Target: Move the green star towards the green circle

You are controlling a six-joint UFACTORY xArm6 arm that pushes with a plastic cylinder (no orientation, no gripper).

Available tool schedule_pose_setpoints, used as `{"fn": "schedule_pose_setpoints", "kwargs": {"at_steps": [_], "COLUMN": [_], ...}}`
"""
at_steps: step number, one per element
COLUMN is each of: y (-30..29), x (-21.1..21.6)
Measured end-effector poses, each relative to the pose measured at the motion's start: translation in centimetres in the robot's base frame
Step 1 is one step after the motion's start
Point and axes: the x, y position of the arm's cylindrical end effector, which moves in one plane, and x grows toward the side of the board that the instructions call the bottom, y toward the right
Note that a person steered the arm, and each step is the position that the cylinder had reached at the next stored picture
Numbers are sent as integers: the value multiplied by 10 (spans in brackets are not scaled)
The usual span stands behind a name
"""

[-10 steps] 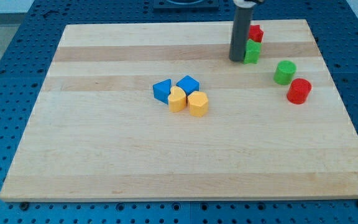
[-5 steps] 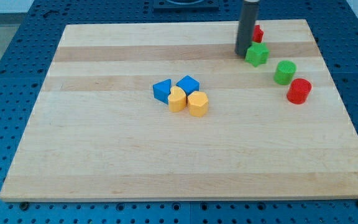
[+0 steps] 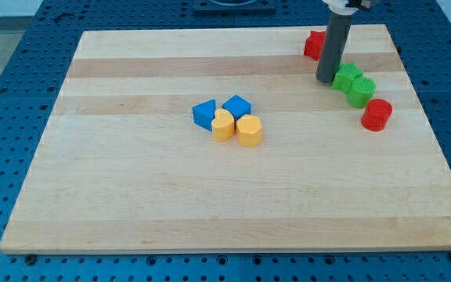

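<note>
The green star (image 3: pixel 347 76) lies near the board's upper right, touching the green circle (image 3: pixel 361 92) just below and to the right of it. My tip (image 3: pixel 326 80) stands against the star's left side. The dark rod rises from it to the view's top.
A red block (image 3: pixel 313 44) sits above and left of the rod. A red cylinder (image 3: pixel 377 114) lies below the green circle. Two blue blocks (image 3: pixel 204 113) (image 3: pixel 237 106) and two yellow blocks (image 3: pixel 223 125) (image 3: pixel 250 130) cluster at the board's middle. The wooden board (image 3: pixel 131 196) ends close to the right of the green blocks.
My tip has moved right and down, pushing the green star away from the red block and up against the green circle. The other blocks have not moved.
</note>
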Motion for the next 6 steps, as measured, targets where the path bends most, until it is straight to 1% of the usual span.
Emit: {"fn": "schedule_pose_setpoints", "kwargs": {"at_steps": [4,5,6], "y": [0,0,0], "x": [19,38,37]}}
